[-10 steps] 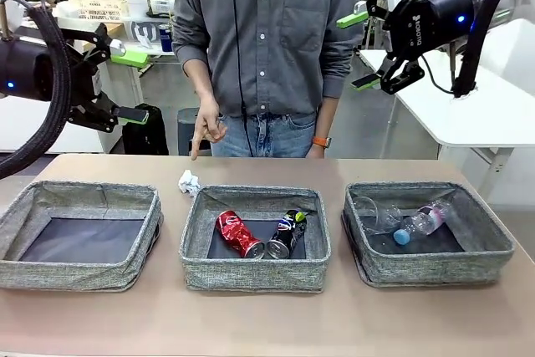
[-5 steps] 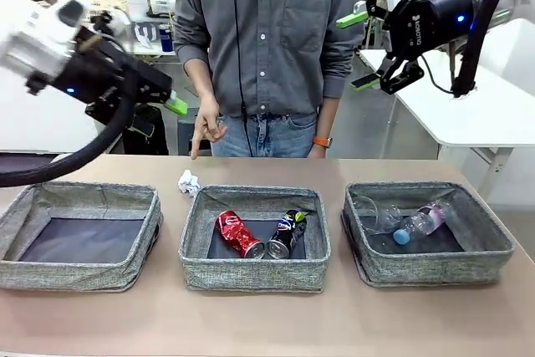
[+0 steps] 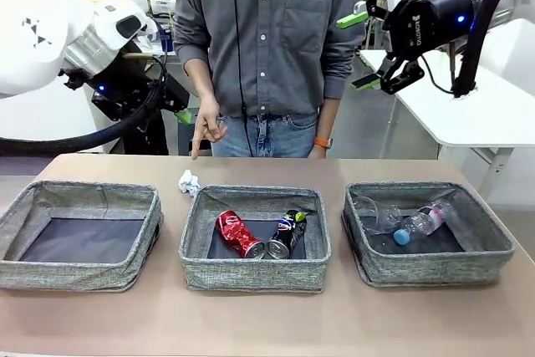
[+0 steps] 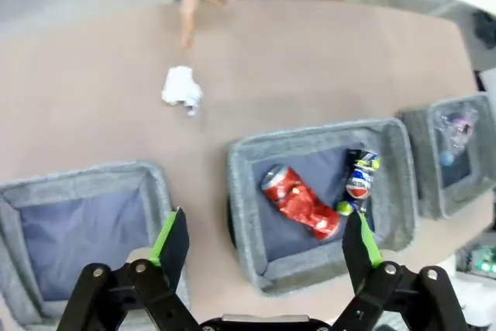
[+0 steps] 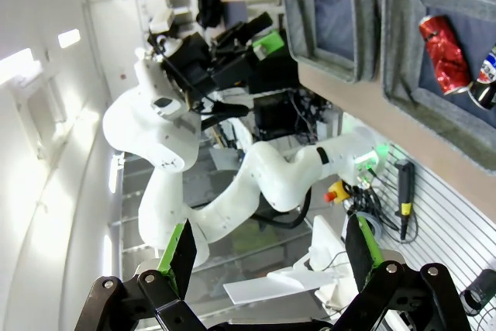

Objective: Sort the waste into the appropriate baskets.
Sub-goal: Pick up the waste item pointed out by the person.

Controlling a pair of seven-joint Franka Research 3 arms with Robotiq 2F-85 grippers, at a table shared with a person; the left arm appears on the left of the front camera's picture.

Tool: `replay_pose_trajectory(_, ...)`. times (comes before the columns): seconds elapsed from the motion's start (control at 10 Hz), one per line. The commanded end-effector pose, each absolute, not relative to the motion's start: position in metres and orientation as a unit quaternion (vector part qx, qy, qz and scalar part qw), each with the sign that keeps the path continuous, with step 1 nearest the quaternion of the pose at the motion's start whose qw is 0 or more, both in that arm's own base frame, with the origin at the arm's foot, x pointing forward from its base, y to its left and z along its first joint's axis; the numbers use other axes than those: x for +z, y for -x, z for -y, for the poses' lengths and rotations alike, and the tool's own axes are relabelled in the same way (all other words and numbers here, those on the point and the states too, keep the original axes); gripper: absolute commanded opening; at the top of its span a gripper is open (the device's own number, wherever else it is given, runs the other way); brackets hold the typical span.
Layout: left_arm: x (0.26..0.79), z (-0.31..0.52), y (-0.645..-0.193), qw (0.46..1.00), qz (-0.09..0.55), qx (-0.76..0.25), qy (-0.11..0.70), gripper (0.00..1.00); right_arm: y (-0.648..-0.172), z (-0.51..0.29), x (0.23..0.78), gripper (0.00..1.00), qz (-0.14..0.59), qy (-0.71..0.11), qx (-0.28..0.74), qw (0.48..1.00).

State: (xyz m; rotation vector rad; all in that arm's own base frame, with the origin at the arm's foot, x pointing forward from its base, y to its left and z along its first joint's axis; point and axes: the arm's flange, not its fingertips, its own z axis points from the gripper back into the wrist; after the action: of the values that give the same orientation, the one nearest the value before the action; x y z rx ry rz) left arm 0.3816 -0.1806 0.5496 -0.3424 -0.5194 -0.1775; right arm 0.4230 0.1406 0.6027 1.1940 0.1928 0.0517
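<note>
You see baskets [image 3: 255, 276]: rough grey woven cloth | red can [image 3: 240, 234]: glossy crushed metal | bottle [image 3: 422, 221]: clear plastic | paper [image 3: 189, 181]: crumpled matt white | table [image 3: 267, 323]: smooth matt.

Grey woven baskets [image 3: 255, 276] with dark bottoms; red can [image 3: 240, 234]; a seemingly blue-black can [image 3: 285, 235]; white paper [image 3: 189, 181]; tan bench [image 3: 267, 323].

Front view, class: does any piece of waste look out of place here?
Yes. The crumpled white paper lies on the table behind the baskets, beside the middle basket, while every other piece sits in a basket. A person's hand points down at it.
</note>
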Motion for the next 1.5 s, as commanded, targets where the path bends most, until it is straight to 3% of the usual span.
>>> replay_pose_trajectory(0.0, 0.547, 0.176, -0.384, 0.952, 0.258, -0.078, 0.146, 1.00, -0.424, -0.139, 0.606, 1.00, -0.087, -0.567, 0.035, 0.818)
replay_pose_trajectory(0.1, 0.546, 0.182, -0.405, 0.969, 0.211, -0.057, 0.118, 1.00, -0.424, -0.139, 0.606, 1.00, -0.087, -0.567, 0.035, 0.818)
replay_pose_trajectory(0.5, 0.510, 0.217, -0.506, 0.985, 0.147, -0.078, 0.040, 1.00, -0.424, -0.139, 0.606, 1.00, -0.087, -0.567, 0.035, 0.818)
replay_pose_trajectory(0.8, 0.438, 0.206, -0.548, 0.994, 0.085, -0.071, 0.003, 1.00, -0.424, -0.139, 0.606, 1.00, -0.087, -0.567, 0.035, 0.818)
replay_pose_trajectory(1.4, 0.358, 0.186, -0.559, 0.987, 0.142, -0.059, 0.050, 1.00, -0.424, -0.139, 0.606, 1.00, -0.087, -0.567, 0.035, 0.818)
